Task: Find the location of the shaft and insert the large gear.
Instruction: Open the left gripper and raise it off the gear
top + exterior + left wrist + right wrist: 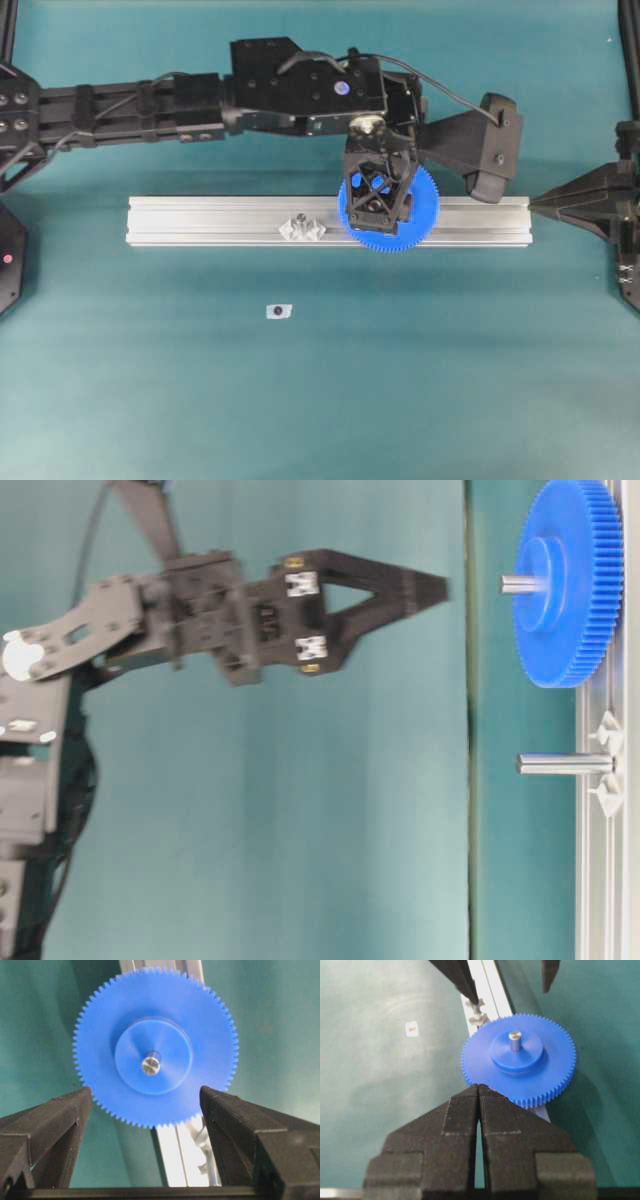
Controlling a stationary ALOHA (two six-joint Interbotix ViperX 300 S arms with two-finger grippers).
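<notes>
The large gear (427, 215), a bright blue toothed disc, lies flat on the aluminium rail (200, 220). The shaft (150, 1065) runs through its centre hole, and the silvery tip (515, 1036) stands above the raised hub. My left gripper (145, 1092) hangs straight above the gear (575, 580), open, with nothing between its fingers and a clear gap down to the shaft tip (515, 583). My right gripper (479, 1087) is shut and empty, its tip well to the right of the gear's rim (545, 1067), at the rail's right end (535, 205).
A second, shorter pin (565, 764) with clear diamond-shaped mounts (303, 228) stands on the rail left of the gear. A small white piece with a dark centre (278, 311) lies on the teal table in front of the rail.
</notes>
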